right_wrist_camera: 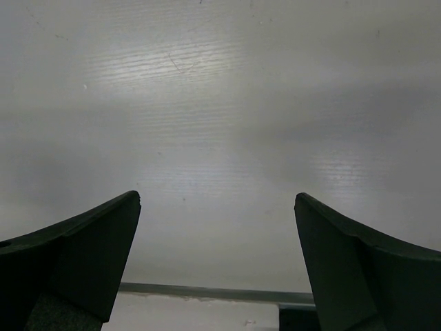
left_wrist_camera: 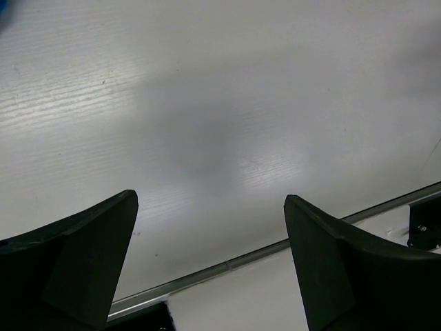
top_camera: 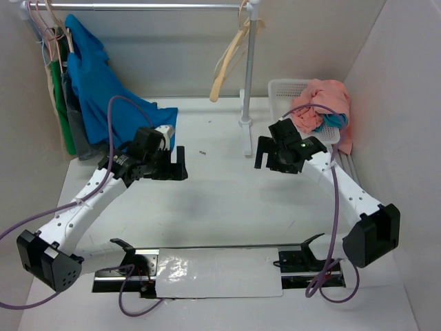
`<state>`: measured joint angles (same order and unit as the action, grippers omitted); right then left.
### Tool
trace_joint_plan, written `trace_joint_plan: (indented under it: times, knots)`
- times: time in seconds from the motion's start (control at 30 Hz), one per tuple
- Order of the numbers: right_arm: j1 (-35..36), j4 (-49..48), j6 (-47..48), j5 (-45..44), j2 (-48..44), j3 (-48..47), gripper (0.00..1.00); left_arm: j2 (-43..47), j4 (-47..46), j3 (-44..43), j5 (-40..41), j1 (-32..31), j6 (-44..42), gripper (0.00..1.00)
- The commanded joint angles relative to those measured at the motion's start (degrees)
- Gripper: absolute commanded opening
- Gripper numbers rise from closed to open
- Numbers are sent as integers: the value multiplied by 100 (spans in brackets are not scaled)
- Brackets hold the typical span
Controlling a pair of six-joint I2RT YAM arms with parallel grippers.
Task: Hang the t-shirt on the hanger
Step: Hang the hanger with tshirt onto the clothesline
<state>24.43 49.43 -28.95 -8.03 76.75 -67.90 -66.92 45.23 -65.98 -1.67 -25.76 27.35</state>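
At the far left end of the rail (top_camera: pixel 138 6) thin pinkish wire hangers (top_camera: pixel 43 24) crowd together, with a green garment (top_camera: pixel 62 110) and a dark grey shirt (top_camera: pixel 77 134) hanging below them. Just beside these hangs the royal-blue t-shirt (top_camera: pixel 96 83), off the table (top_camera: pixel 220 200) at its collar and draped down so that its lower edge lies on the surface behind the left arm. What carries it at the collar is hidden among the hooks, so I cannot tell.

The left claw (top_camera: pixel 178 164) hovers near that trailing blue edge but apart from it. In its wrist view the left claw (left_wrist_camera: pixel 210 200) is spread wide, with only bare table between the fingers (left_wrist_camera: pixel 83 269) and a sliver of blue in the top left corner.

Further right a pale yellowish-cream hanger (top_camera: pixel 226 62) dangles from the rail beside the upright post (top_camera: pixel 249 83). The right claw (top_camera: pixel 262 153) sits just past the post's foot – spread wide too and holding nothing, as its own camera shows (right_wrist_camera: pixel 217 198). Behind it stands a white basket (top_camera: pixel 282 88) heaped with salmon-pink cloth (top_camera: pixel 324 100)
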Motion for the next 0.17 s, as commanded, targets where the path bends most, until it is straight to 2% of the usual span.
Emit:
trace_joint_plan:
  times: [0.0,0.13]
  knots:
    - [-34,-118,-49,-181,-450,110,100,-41,-217,-65,491,-271,297,100]
    - [-34,-267,-49,-111,-609,347,99,-277,-217,-65,641,-640,437,100]
